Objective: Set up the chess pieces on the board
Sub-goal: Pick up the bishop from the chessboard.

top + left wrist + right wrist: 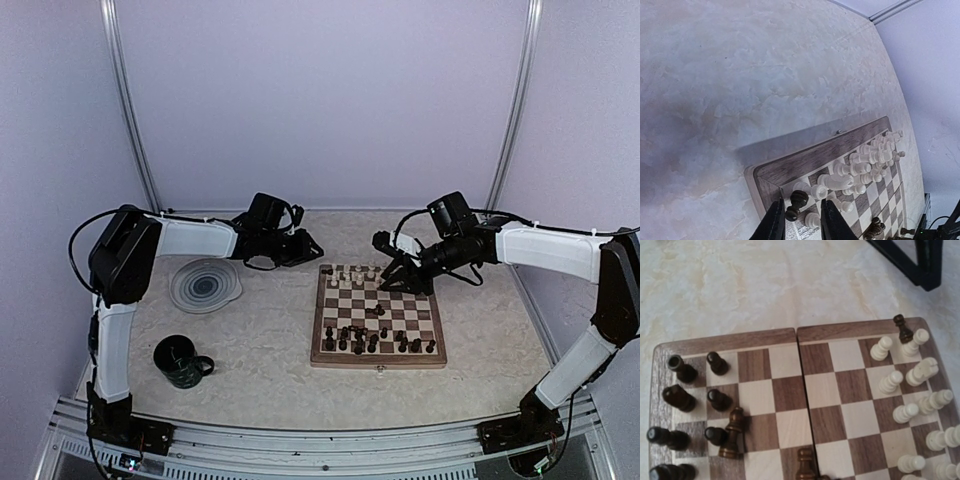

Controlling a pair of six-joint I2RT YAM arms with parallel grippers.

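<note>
Bright diffuse light; soft shadow beside board (805, 162); right wrist view slightly blurred, top view coarse.

Pale marbled table (270, 330); chessboard (316, 320) right of centre; grey swirl plate (205, 285), dark mug (180, 362) left side.

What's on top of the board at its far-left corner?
A dark pawn, lying on its side beside cream pieces on the board. It covers where it lies, rim or square.

Board (740, 339): dark brown and cream checks, light-brown wood-grain rim
Dark pieces (719, 400): brown-black
Pale pieces (904, 412): cream
Plate (205, 285): grey, swirl pattern
Mug (180, 360): dark green-black
Table (260, 330): mottled cream-beige, marbled
Walls (320, 100): pale lilac
Arms (195, 238): white shells, black joints
</note>
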